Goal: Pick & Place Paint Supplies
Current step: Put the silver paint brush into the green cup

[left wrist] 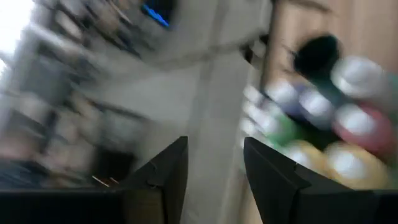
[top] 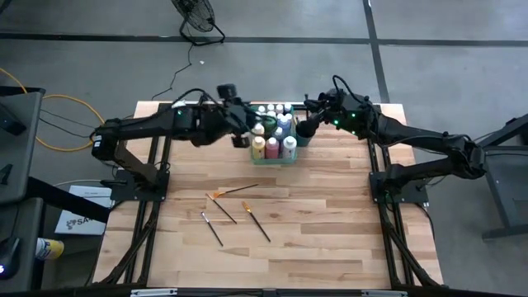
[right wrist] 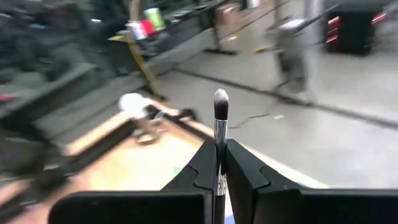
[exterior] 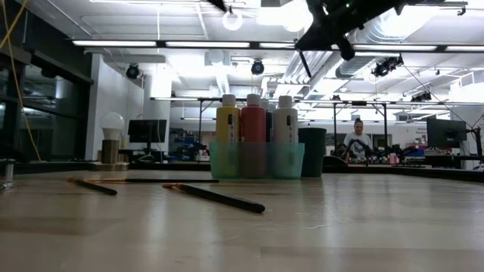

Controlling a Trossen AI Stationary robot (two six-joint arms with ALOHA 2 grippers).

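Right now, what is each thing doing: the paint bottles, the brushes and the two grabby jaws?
White-capped paint bottles: upright, packed in the teal tub.
Teal plastic tub: upright on the wooden table.
Thin paintbrushes: lying loose on the table.
Soft-tipped silver-ferrule brush: clamped, tip outward.
Left gripper: jaws apart, empty, beside the bottles.
Right gripper: jaws shut on the brush.

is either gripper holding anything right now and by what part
The right gripper pinches a brush by its metal neck, bristles up. The left gripper holds nothing.
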